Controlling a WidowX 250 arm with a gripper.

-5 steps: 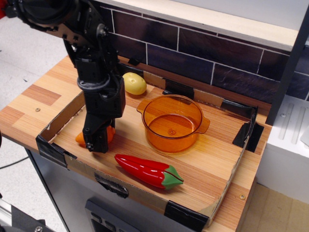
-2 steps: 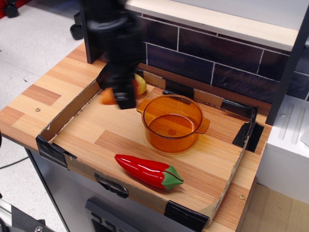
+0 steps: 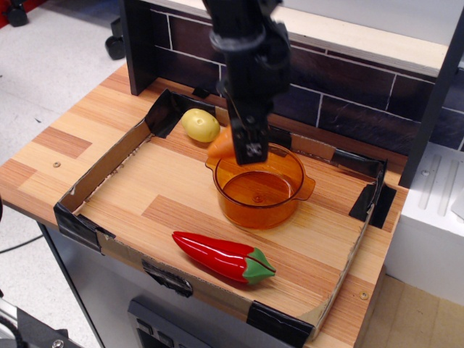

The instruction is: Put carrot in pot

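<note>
My black gripper [image 3: 249,148] hangs over the far left rim of the transparent amber pot [image 3: 259,185], which stands in the middle of the shallow cardboard tray. The gripper is shut on the orange carrot [image 3: 222,146]. The carrot sticks out to the left of the fingers, held in the air just above and beside the pot's rim. Part of the carrot is hidden behind the fingers. The pot looks empty inside.
A small yellow potato-like ball [image 3: 200,125] lies at the tray's far left. A red pepper with a green stem [image 3: 223,256] lies near the front. The tray's low cardboard wall [image 3: 94,174] rings the work area. A dark tiled wall [image 3: 348,94] stands behind.
The gripper lifted the carrot from the tray's left side and carried it up and to the right, from near the yellow ball to the pot's rim.
</note>
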